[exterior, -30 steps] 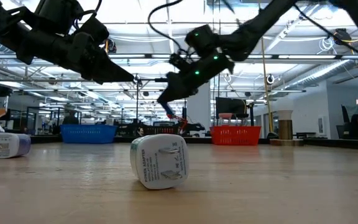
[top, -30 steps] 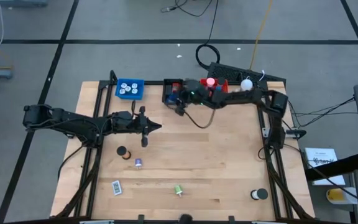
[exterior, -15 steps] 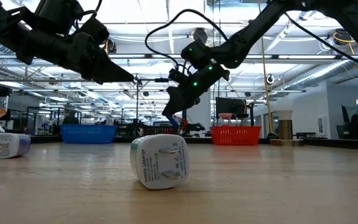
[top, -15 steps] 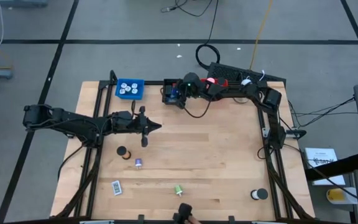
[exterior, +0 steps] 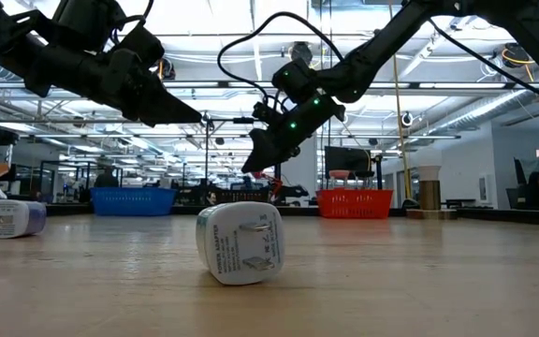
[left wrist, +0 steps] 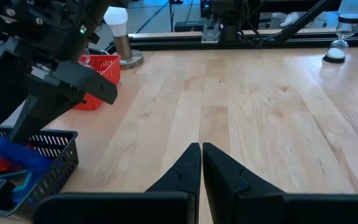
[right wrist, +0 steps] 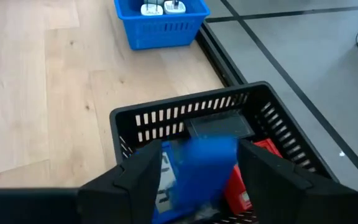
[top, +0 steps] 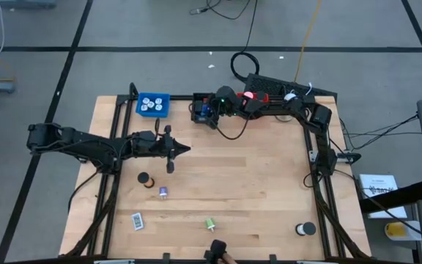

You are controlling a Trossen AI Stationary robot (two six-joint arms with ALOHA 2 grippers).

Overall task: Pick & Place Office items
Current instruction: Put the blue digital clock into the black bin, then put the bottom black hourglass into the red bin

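The white charger's (exterior: pixel 240 243) printed label is partly legible.

The left arm stretches toward 3 o'clock, its tool (top: pixel 184 150) pinched together mid-surface, while the right arm reaches toward 9 o'clock along the far edge, its tool (right wrist: pixel 194 163) spread apart, pointing down.

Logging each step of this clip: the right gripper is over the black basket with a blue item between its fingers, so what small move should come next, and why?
Probably finish opening and lift clear. The right gripper sits over the black basket with fingers spread, and the blue item looks blurred, likely dropping in. The left gripper waits shut over the table.
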